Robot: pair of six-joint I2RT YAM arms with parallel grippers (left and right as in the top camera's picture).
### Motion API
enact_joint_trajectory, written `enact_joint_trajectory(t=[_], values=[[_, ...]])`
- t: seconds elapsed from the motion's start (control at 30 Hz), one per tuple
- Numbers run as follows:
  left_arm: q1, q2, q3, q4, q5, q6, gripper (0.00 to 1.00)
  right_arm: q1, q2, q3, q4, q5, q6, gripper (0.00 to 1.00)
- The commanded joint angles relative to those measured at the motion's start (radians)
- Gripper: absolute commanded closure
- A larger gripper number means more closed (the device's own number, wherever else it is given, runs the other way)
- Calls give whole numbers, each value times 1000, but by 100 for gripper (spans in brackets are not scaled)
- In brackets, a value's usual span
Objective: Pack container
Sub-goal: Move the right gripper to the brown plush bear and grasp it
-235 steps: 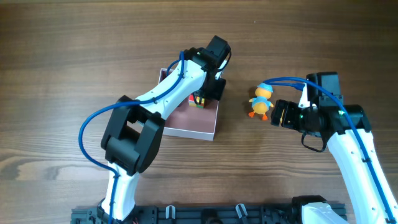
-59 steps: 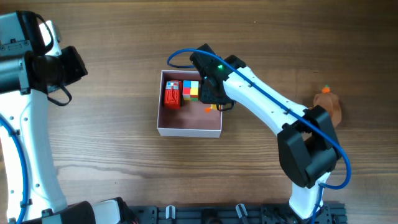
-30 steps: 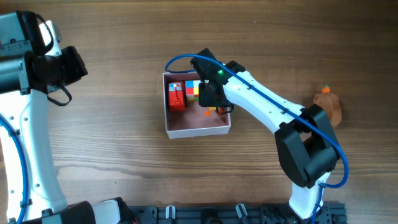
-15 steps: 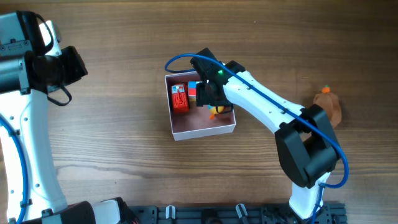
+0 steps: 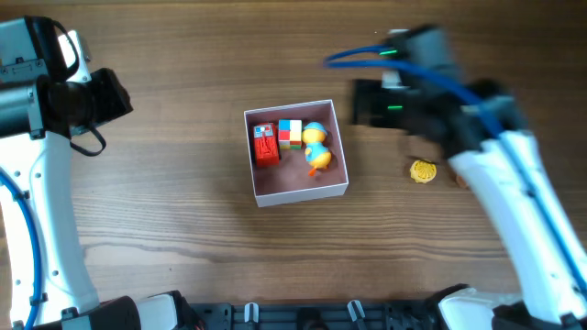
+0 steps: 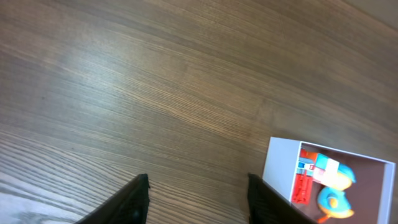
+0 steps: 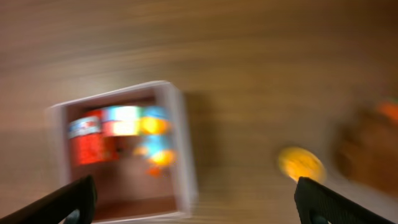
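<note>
White, thin walls suggest the container (image 5: pixel 303 193), centred on the counter (image 5: pixel 229 55), is light, flexible, easily slid; take one wall near a corner. Loose yellow disc (image 5: pixel 423 170) at its 3 o'clock. Left pincer (image 6: pixel 199 202) and right pincer (image 7: pixel 196 208) spread, empty.

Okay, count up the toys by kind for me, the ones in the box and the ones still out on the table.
In the container:
red block toy: 1
multicoloured cube: 1
duck toy: 1
On the table:
yellow round piece: 1
brown object, too blurred to name: 1
Total: 5, with 3 packed and 2 outside.
</note>
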Motion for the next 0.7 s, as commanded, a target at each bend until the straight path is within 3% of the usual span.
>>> enact_joint_trajectory(t=[0.0, 0.1, 0.27, 0.37, 0.67], values=[[3, 8, -4, -1, 15, 5, 46, -265, 2, -16, -58, -6, -8, 0], [3, 8, -4, -1, 15, 5, 46, -498, 4, -119, -19, -15, -101, 0], [3, 8, -4, 0, 15, 5, 45, -665, 10, -385, 179, -34, -406, 0], [3, 8, -4, 0, 15, 5, 45, -694, 45, -476, 272, -78, -425, 0], [3, 8, -4, 0, 15, 5, 45, -694, 286, -484, 373, -90, -424, 0]])
